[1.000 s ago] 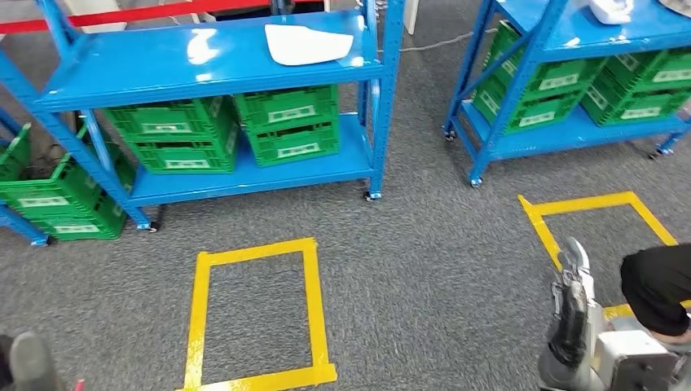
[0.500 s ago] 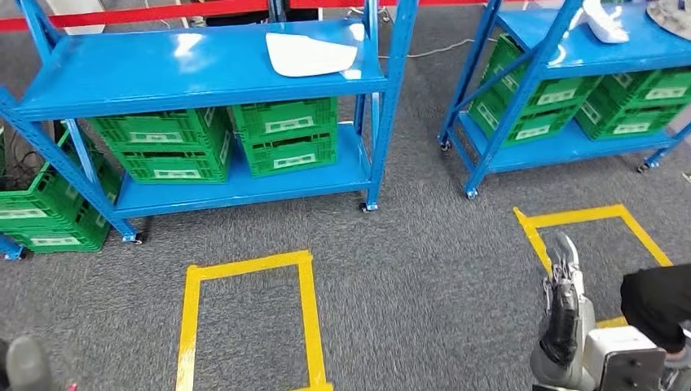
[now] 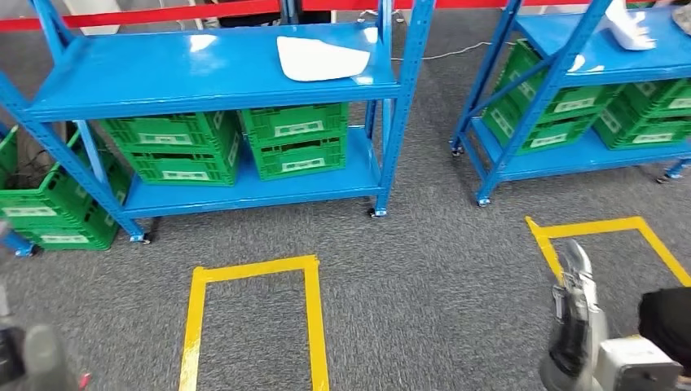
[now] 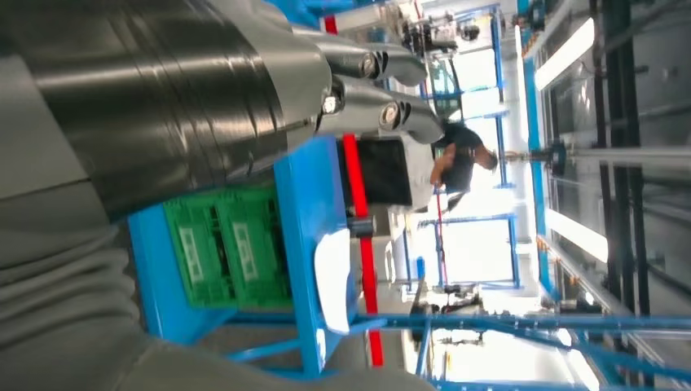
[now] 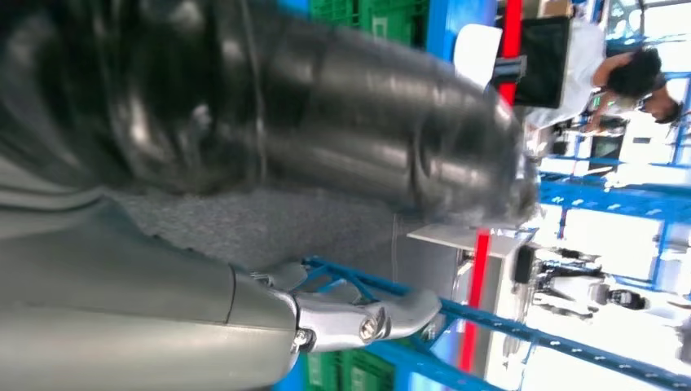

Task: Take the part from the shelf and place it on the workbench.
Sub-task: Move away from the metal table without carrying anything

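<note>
A flat white part [image 3: 322, 59] lies on the top level of the middle blue shelf [image 3: 195, 77], far ahead of both hands. The left wrist view shows the same part [image 4: 332, 281] on the blue shelf edge, well beyond my left hand [image 4: 367, 81], whose fingers are stretched out and hold nothing. My left hand [image 3: 34, 362] is a grey blur at the lower left of the head view. My right hand [image 3: 578, 314] hangs low at the lower right, fingers straight and empty. The white part [image 5: 477, 45] also appears far off in the right wrist view.
Green crates [image 3: 293, 138] fill the shelf's lower levels. A second blue shelf [image 3: 587, 61] at the right carries another white part [image 3: 631, 28]. Yellow tape rectangles [image 3: 195, 326] [image 3: 546, 236] mark the grey carpet. A person [image 4: 460, 155] stands behind the shelves.
The whole picture has shifted: the camera moved, and the shelves now sit a little further right and lower. Both hands stay low at my sides, holding nothing.
</note>
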